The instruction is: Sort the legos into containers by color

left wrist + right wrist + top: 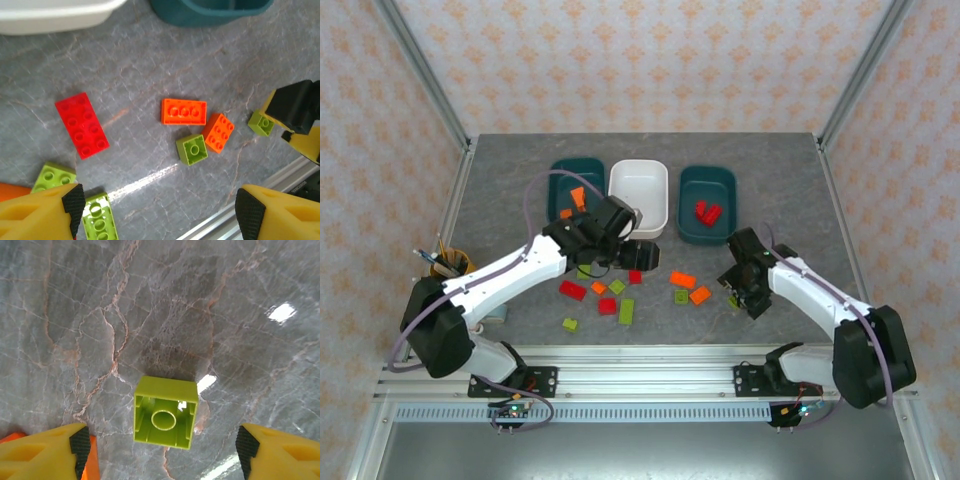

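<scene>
Left teal container (560, 172) holds orange legos (577, 195). The white container (638, 172) sits in the middle, and the right teal container (724, 180) holds red legos (705, 210). Loose red, orange and lime legos lie in front of them. My left gripper (645, 252) hangs open above the table with nothing between its fingers (252, 210). Below it lie a red oblong lego (81, 125), an orange oblong lego (183, 111) and a lime square lego (192, 149). My right gripper (162, 450) is open. An upside-down lime square lego (165, 412) lies between its fingers, untouched.
A yellow pen cup (448, 265) stands at the left edge. The metal rail (650, 355) runs along the near table edge. The right gripper's black body (292, 105) shows beside a lime lego (261, 122). An orange lego (91, 465) lies by the right gripper's left finger.
</scene>
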You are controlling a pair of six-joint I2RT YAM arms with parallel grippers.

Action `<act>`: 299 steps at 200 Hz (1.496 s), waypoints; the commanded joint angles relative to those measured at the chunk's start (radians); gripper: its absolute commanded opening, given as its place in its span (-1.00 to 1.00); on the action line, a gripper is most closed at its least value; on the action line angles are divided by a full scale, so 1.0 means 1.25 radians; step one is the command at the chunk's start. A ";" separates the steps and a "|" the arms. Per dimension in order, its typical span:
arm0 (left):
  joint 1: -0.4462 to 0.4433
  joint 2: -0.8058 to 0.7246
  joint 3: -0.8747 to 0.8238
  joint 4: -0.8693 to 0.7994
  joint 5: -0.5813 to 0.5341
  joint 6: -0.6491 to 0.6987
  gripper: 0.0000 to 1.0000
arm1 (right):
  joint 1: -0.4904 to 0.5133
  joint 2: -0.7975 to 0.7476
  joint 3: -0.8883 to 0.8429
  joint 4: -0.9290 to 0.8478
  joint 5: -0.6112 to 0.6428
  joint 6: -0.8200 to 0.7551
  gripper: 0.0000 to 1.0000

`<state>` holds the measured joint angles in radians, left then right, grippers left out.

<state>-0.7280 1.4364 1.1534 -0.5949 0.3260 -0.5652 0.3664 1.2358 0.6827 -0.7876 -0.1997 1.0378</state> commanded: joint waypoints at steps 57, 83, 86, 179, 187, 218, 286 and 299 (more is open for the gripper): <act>-0.023 -0.043 -0.017 0.075 -0.011 -0.049 0.63 | -0.030 0.054 -0.052 0.111 -0.022 0.007 0.11; -0.025 -0.047 -0.018 0.076 -0.017 -0.053 0.62 | -0.030 0.063 -0.053 0.119 -0.014 0.002 -0.12; -0.025 -0.048 -0.018 0.076 -0.019 -0.054 0.62 | -0.030 0.062 -0.053 0.120 -0.014 0.002 -0.15; 0.106 -0.067 0.092 -0.032 -0.080 -0.109 0.64 | 0.206 0.214 0.418 0.009 0.084 -0.280 -0.43; 0.132 -0.064 0.105 -0.053 -0.095 -0.113 0.63 | 0.228 0.268 0.482 0.005 0.086 -0.301 -0.43; 0.228 -0.065 0.120 -0.085 -0.131 -0.150 0.64 | 0.252 0.503 0.753 -0.036 0.045 -0.354 -0.43; 0.326 -0.048 0.088 -0.055 -0.118 -0.186 0.64 | 0.225 0.931 1.259 -0.166 0.061 -0.432 -0.39; 0.329 -0.048 0.086 -0.057 -0.121 -0.180 0.64 | 0.213 0.972 1.298 -0.158 0.057 -0.432 -0.37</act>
<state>-0.3260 1.3735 1.2793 -0.6441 0.2005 -0.7834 0.6613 2.3726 2.1979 -0.8982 -0.1493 0.5323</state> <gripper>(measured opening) 0.818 0.307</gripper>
